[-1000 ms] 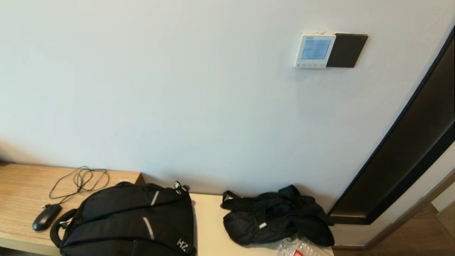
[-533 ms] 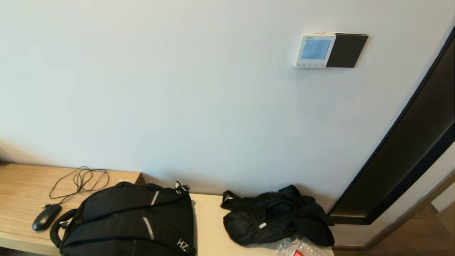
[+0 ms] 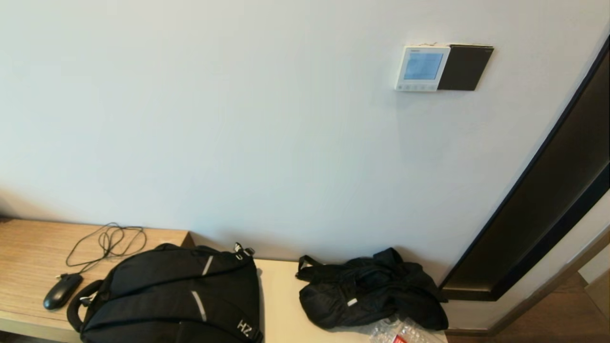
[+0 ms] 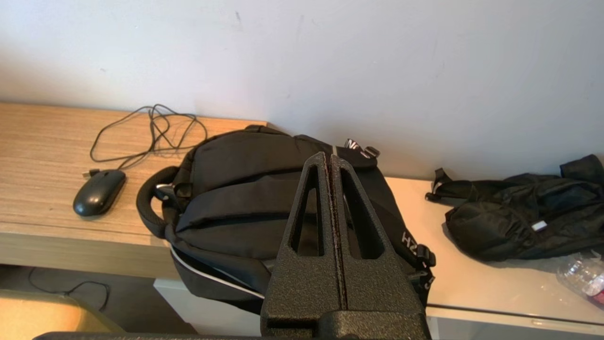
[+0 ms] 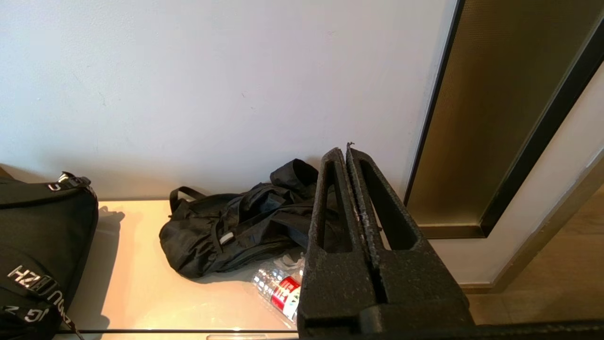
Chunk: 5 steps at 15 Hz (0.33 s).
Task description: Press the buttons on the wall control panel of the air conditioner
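Note:
The air conditioner's wall control panel [image 3: 422, 68] is a small white square with a pale blue screen, high on the wall at the upper right of the head view. A row of tiny buttons [image 3: 416, 87] runs along its lower edge. Neither arm shows in the head view. My left gripper [image 4: 329, 158] is shut and empty, held back in front of the black backpack. My right gripper [image 5: 344, 152] is shut and empty, low near the crumpled black bag, far below the panel.
A plain black plate [image 3: 464, 67] adjoins the panel's right side. Below stand a wooden desk [image 3: 28, 252] with a black mouse [image 3: 62, 290] and cable, a black backpack [image 3: 176, 295], a crumpled black bag [image 3: 367, 290] and a plastic bottle [image 5: 278, 288]. A dark door frame [image 3: 543, 200] runs at right.

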{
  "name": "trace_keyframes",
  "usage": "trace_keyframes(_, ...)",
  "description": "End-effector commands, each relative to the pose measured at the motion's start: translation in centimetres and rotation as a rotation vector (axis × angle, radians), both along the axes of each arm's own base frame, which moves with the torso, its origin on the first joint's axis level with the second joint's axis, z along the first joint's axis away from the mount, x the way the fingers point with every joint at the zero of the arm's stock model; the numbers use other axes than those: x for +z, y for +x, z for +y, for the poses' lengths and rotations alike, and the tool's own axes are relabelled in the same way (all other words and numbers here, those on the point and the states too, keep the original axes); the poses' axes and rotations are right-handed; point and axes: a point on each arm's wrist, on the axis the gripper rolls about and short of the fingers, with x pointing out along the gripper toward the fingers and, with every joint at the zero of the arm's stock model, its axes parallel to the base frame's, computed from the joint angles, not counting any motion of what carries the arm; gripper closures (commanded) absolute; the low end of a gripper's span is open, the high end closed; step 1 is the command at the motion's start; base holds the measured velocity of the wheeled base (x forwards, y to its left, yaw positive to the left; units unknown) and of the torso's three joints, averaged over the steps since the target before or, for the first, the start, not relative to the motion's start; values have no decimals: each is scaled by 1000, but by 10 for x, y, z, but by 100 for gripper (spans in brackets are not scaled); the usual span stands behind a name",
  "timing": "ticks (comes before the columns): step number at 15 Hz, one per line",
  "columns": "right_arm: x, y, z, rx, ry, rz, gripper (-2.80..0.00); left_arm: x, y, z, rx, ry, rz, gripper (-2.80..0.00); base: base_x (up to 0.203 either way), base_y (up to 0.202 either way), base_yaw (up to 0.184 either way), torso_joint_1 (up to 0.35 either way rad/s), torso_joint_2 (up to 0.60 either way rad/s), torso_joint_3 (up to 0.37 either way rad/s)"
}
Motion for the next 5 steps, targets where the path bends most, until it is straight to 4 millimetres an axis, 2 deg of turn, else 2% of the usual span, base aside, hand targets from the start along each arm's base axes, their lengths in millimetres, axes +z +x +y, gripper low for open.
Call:
trace_keyframes(1,0,0,0,0,0,1,0,0,0,0,0,1,0,0,0,0,0,0,0,0)
trace_keyframes(5,0,0,0,0,0,1,0,0,0,0,0,-1,0,0,0,0,0,0,0,0)
